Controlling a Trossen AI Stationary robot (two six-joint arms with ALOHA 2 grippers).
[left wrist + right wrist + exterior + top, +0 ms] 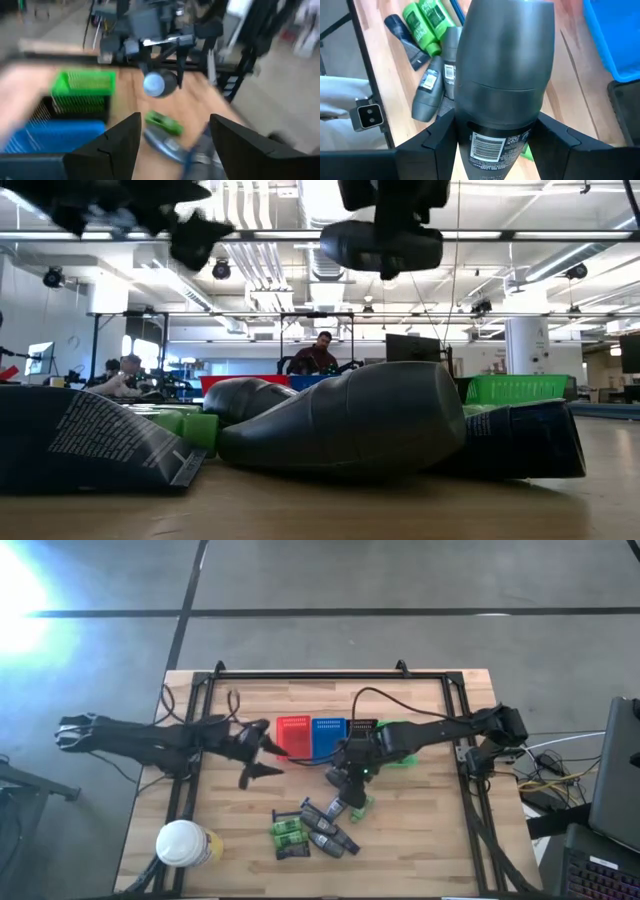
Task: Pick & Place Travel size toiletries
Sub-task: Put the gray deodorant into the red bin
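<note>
One grey oval mini bottle (349, 788) is seen in the high view, held by the right gripper (352, 786) well above the table, between the row of baskets and the cluster of remaining toiletries (312, 830) on the wood. The step in hand is judged to be the carry: the bottle has been lifted and is not yet placed. The next move is judged to call for the left gripper to come to the bottle and take it over from the right gripper. The left gripper (258, 753) is seen hovering beside the red basket with nothing in it.

In the low view, the held bottle (381, 243) is shown hanging well clear of the table top, while a second grey bottle (345, 423) lies on its side in front.

In the left wrist view, the left gripper's fingers (117, 145) are seen spread wide and empty, with the right arm's bottle (158, 83) beyond them.

In the right wrist view, the bottle (505, 80) is shown pinched between the right gripper's fingers (437, 137), which are pressed against its flanks; the green packets (427, 22) and further grey bottles (426, 95) lie on the table (385, 75) below.
</note>
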